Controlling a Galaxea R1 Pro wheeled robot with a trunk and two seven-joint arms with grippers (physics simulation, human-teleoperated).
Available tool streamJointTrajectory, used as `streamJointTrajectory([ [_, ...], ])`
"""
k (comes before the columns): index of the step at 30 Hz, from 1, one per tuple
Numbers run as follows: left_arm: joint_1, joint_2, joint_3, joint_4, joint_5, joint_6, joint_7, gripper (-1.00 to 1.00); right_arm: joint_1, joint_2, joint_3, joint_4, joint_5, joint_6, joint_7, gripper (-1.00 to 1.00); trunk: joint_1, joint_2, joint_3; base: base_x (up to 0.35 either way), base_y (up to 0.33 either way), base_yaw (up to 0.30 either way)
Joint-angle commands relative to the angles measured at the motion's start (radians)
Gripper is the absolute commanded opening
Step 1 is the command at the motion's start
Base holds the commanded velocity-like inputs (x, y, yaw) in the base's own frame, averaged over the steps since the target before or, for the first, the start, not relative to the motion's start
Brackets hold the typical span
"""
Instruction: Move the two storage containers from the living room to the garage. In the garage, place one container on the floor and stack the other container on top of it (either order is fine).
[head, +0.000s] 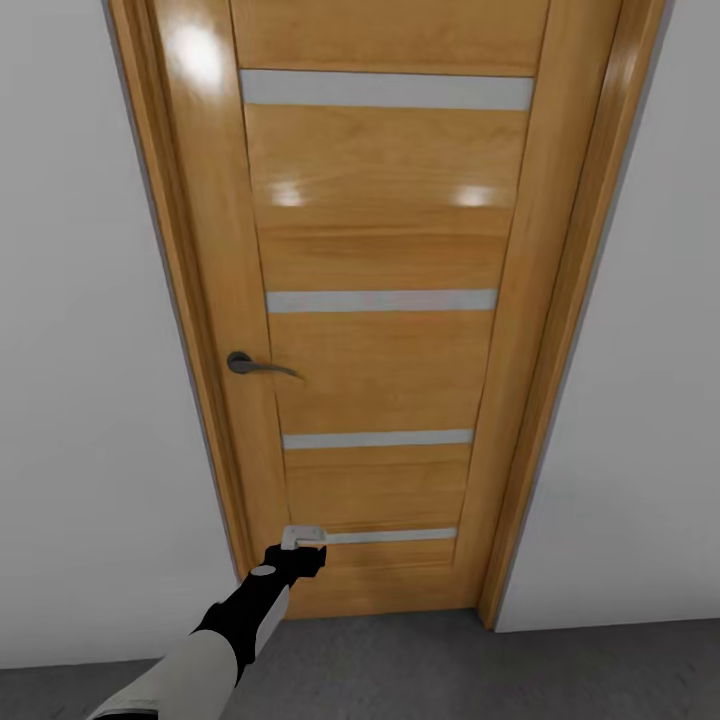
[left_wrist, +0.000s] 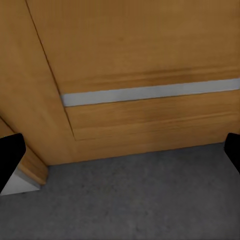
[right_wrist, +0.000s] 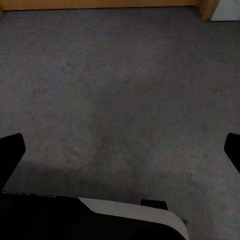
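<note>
The door (head: 385, 320) stands closed just ahead of the left claw (head: 303, 545); its handle (head: 258, 365) is above. Both claws are released and hold nothing.

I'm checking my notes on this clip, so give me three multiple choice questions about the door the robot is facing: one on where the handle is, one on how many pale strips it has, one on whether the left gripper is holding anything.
1. On which side of the wooden door does the door handle sit, as the head view shows it?
A. left
B. right
C. middle

2. How many pale strips cross the door?
A. two
B. four
C. six

3. What is the state of the left gripper?
A. shut on a bin
B. shut on the handle
C. open, holding nothing

Answers:
1 A: the dark lever is near the door's left edge.
2 B: four horizontal strips show, top to bottom.
3 C: in the left wrist view its fingers stand wide apart with bare door and grey floor between.
</note>
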Motion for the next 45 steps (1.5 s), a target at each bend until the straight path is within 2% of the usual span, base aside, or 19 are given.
streamJointTrajectory([
  [1,0.000,-0.001,0.005,-0.002,-0.010,0.005,0.001,1.00,-0.001,0.000,0.000,0.001,0.002,-0.003,0.001,1.00,0.000,0.000,-0.001,0.020,0.000,0.000],
  [8,0.000,-0.001,0.004,-0.002,-0.008,0.008,0.001,1.00,-0.001,0.000,0.000,0.001,0.002,-0.003,0.001,1.00,0.000,0.000,-0.001,0.146,0.000,0.000],
  [45,0.000,-0.001,0.015,0.000,-0.009,0.007,0.003,1.00,-0.001,0.000,0.000,0.001,0.002,-0.002,0.001,1.00,0.000,0.000,-0.001,0.327,0.000,0.000],
])
